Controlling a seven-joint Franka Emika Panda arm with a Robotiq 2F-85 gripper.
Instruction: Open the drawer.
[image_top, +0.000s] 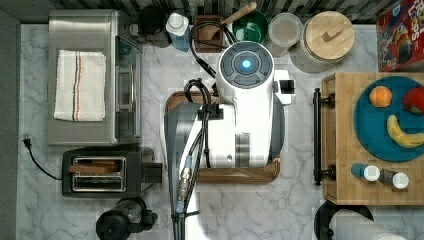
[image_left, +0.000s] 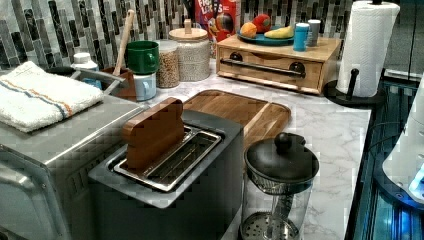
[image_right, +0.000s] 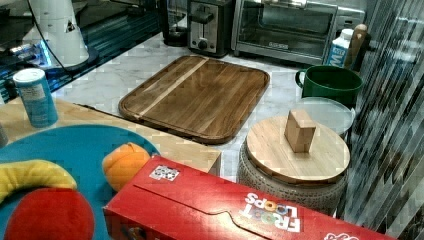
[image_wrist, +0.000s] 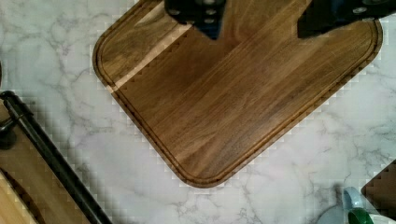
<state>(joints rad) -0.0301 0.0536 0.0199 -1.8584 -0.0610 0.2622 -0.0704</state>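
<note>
Over the walnut cutting board (image_wrist: 233, 93), gripper (image_wrist: 261, 21) hanging with fingers (image_wrist: 201, 14) partly open, holding nothing, touching nothing; bare board grain visible in the gap between the two dark tips. Below them, marble counter (image_wrist: 299, 154) around the board's rounded corner.

Outward: drawer (image_left: 270, 65) shut, flush in its light-wood box, well apart from the gripper. Long black bar handle (image_top: 317, 136) on two black mounts across the front, seen on the top view's right and at the wrist view's edge (image_wrist: 51, 158). On the box: blue plate (image_top: 370, 135) with orange (image_top: 381, 96), banana (image_top: 402, 134) and a red fruit (image_top: 414, 100), plus two small shakers (image_top: 372, 173).

Readable text: "FROOT LOOPS" on the red cereal box (image_right: 225, 205), standing beside the wood-lidded jar (image_right: 297, 145). Toaster oven (image_right: 295, 30) badge too small to read.

White arm body (image_top: 245, 110) covering most of the board in the top view. Toaster (image_left: 170, 165) with a wooden toast slice (image_left: 152, 132), French press (image_left: 280, 185), paper towel roll (image_left: 367, 47), green mug (image_left: 142, 56), folded towel (image_top: 80, 85) on the toaster oven.
</note>
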